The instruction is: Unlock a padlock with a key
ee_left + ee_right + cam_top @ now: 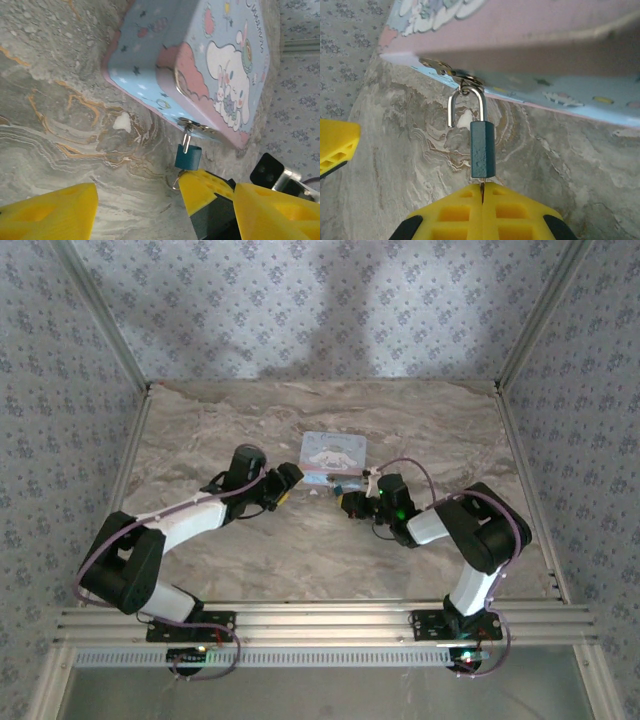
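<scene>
Under tin hasp (436, 64), blue-grey padlock (482, 149), steel shackle (451, 107) open; right pincer (482, 194) pinching key (482, 185); left pincer (287, 483) agape

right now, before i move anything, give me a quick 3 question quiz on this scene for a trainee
1. True or false: the small dark blue-grey metal padlock hangs from the latch of the light-blue cartoon tin box.
2. The right gripper is: A wide open; B shut on the thin metal key under the padlock; C shut on the tin box.
3. Fill in: one leg of the silver shackle stands ____ of the padlock body.

Key: 1 true; 2 B; 3 out
</scene>
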You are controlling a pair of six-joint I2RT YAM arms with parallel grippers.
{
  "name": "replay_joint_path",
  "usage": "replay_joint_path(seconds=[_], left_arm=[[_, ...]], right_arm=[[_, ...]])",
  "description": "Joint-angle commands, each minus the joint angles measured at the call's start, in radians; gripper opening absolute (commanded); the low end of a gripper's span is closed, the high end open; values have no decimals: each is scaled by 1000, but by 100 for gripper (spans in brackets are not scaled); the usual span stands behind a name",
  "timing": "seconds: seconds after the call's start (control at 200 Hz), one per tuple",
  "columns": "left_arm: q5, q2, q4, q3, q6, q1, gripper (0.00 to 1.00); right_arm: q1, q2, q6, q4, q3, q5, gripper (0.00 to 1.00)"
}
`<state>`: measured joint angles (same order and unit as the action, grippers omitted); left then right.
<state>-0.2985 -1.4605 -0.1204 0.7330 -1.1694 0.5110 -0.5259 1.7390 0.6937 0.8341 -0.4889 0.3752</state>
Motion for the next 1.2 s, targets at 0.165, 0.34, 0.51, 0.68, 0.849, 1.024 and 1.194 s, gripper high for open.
replay_joint_path(seconds=[0.165, 0.34, 0.51, 0.68, 0.849, 1.024, 1.194], left_arm=[[-56, -40, 106, 132, 125, -68, 77], [-91, -142, 179, 272, 221, -87, 78], [-73, -261, 283, 426, 317, -86, 79], [-51, -384, 328, 544, 357, -102, 79], [-62, -465, 328, 603, 364, -102, 78], [-59, -484, 368, 604, 404, -101, 77], [-49, -475, 364, 558, 412, -101, 76]], right_arm=[[26, 23, 86, -41, -3, 14, 0], [33, 30, 86, -35, -2, 21, 0], [34, 31, 83, -35, -3, 21, 0], [36, 25, 67, -33, -2, 22, 0], [37, 26, 63, -36, -5, 27, 1], [38, 20, 64, -35, 3, 22, 4], [39, 19, 66, -42, 5, 22, 6]])
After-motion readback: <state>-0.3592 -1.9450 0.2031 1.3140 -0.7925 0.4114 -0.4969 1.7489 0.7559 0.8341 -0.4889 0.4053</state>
